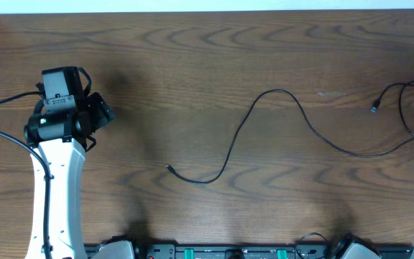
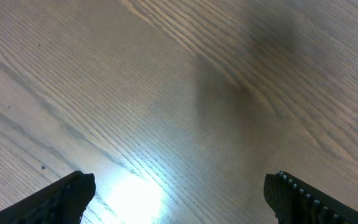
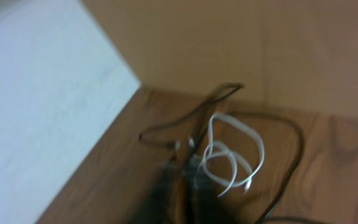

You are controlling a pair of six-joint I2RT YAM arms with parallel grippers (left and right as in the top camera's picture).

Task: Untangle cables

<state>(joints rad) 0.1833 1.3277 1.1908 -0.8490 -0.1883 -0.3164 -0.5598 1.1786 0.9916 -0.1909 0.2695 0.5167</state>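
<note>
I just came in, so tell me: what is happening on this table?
Two robot arms are untangling cables. One black cable lies stretched out alone across the table's middle. A white cable and more black ones are bunched at the right edge, by the right gripper, whose view is blurred. The left gripper hovers open over bare wood.

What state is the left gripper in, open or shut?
Open. The left gripper shows its two fingers far apart, with only bare table between them.
</note>
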